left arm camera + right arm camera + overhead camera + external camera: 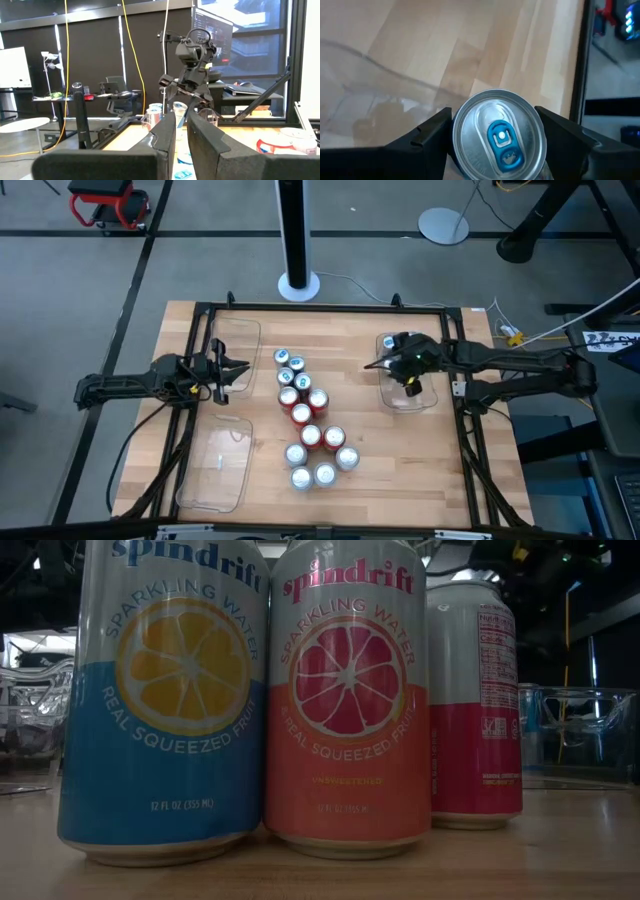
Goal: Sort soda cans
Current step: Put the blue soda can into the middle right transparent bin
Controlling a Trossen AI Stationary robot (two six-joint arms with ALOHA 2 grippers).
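Cans [305,415] wait clustered mid-table; the right gripper [495,145] hangs over the clear tray [425,398], fingers clamped on a blue-tabbed can [499,134], seemingly for dropping there. Left gripper [232,370] idles, pinched shut and empty.

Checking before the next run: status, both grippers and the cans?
Right gripper around blue-tab can over right tray. Left gripper shut, empty. Cluster unsorted.
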